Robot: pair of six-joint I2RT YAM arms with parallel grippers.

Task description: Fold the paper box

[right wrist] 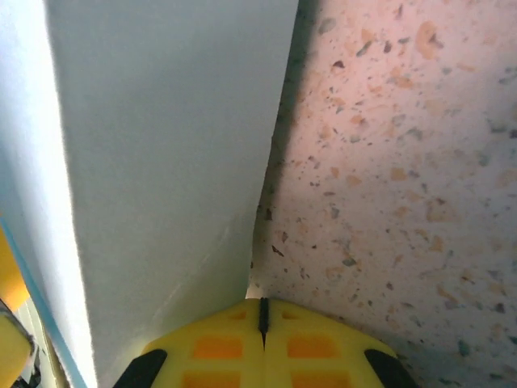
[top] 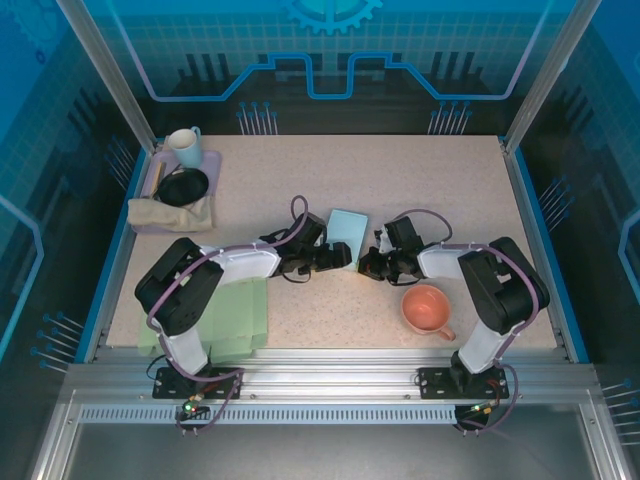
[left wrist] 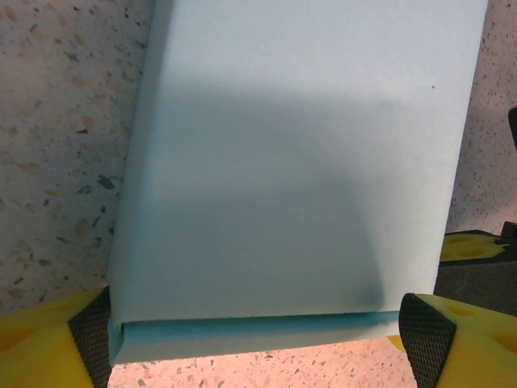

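Paper box [top: 346, 231] lying flat on the table [top: 450, 180]: likely light, thin, easily creased. Your left gripper [left wrist: 258, 335] straddles its near edge, jaws wide; your right gripper [right wrist: 261, 323], closed, sits at its side. Grasp along an edge.

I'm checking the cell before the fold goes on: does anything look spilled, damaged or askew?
Nothing spilled or torn. The paper box lies flat but turned slightly against the edges of the table, its near end flanked by the left gripper, the shut right gripper at its edge. The beige cloth by the purple tray is rumpled.
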